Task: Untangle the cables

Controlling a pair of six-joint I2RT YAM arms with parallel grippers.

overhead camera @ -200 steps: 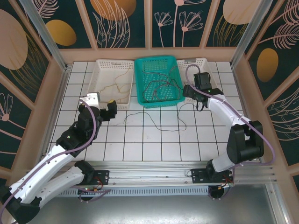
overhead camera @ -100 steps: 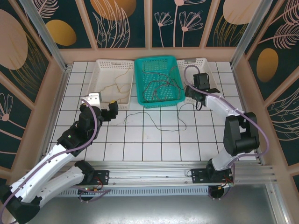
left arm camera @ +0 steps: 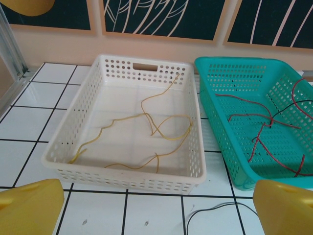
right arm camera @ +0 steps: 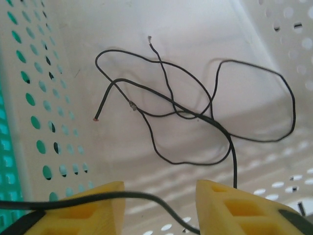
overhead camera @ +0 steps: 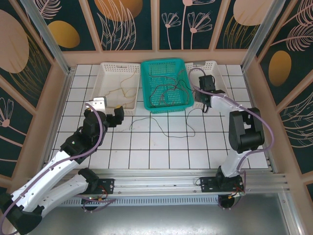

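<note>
Hanging over black cables in a white basket with right gripper part-open. Facing yellow cables with left gripper wide open.

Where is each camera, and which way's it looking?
Top camera: high behind the arms, looking down on the table; left arm and right arm show.
Left wrist camera: on the left arm, looking ahead at the left white basket with a yellow cable and the teal basket; left claw at the bottom.
Right wrist camera: on the right arm, looking down into the right white basket at a black cable; right claw below.
Shared: top and left wrist both see the teal basket.
</note>
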